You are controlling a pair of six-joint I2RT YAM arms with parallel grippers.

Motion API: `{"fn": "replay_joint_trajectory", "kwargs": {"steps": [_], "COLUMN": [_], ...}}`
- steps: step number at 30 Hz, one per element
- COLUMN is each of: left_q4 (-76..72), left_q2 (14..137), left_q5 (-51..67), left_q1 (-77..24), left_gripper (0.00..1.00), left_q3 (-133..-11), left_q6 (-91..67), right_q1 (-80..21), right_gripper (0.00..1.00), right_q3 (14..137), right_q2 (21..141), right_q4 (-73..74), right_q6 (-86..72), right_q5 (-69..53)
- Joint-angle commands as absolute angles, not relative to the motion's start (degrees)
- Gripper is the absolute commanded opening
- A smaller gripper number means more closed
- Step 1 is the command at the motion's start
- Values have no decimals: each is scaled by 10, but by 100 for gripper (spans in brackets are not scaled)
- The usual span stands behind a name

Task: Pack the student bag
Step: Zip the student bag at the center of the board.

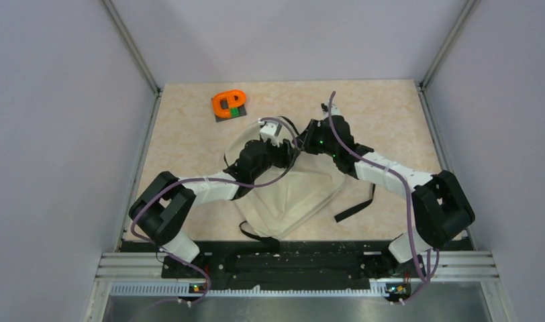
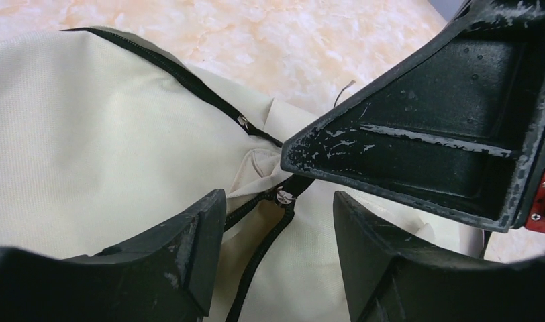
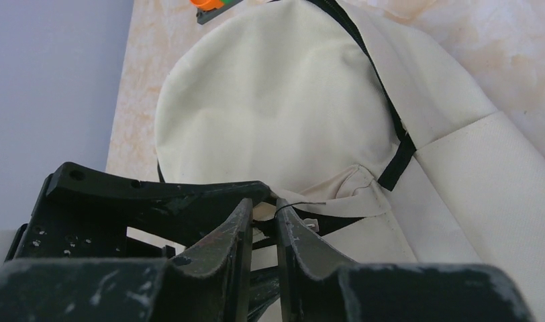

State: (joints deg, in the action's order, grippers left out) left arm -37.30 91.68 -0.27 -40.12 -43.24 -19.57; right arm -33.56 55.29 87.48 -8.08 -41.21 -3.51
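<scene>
The student bag (image 1: 290,194), beige with black zipper lines, lies flat in the middle of the table, and both grippers meet at its far end. My left gripper (image 2: 276,208) is open, its fingers astride the black zipper and a small metal zipper pull (image 2: 282,196). My right gripper (image 3: 263,204) comes in from the right. Its jaws stand a narrow gap apart, with a bit of black tab between them near the tips. In the left wrist view one of the right gripper's fingers (image 2: 404,134) lies across the bag seam, just above the pull. In the top view the left gripper (image 1: 288,149) and the right gripper (image 1: 309,139) nearly touch.
An orange object on a grey base with a green piece (image 1: 228,104) stands at the back left of the table, beyond the bag. A loose black strap (image 1: 354,211) trails off the bag's right side. Grey walls enclose the table.
</scene>
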Motion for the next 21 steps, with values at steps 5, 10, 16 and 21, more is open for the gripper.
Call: {"fn": "replay_joint_trajectory", "kwargs": {"steps": [5, 10, 16, 21], "left_q4": [-416, -403, -390, -383], "left_q2": [932, 936, 920, 948], "left_q5": [-3, 18, 15, 33], "left_q1": [-404, -405, -412, -412], "left_gripper": [57, 55, 59, 59], "left_q3": [-466, -479, -480, -500], "left_q6": [-178, -169, -141, -123], "right_q1": [-326, -325, -315, -309], "right_gripper": [12, 0, 0, 0], "right_q3": [570, 566, 568, 573], "right_q2": [867, 868, 859, 854], "right_q4": [-101, -111, -108, -101], "right_q6": [-397, -388, -378, -379], "right_q5": [-14, -12, -18, -36]}}
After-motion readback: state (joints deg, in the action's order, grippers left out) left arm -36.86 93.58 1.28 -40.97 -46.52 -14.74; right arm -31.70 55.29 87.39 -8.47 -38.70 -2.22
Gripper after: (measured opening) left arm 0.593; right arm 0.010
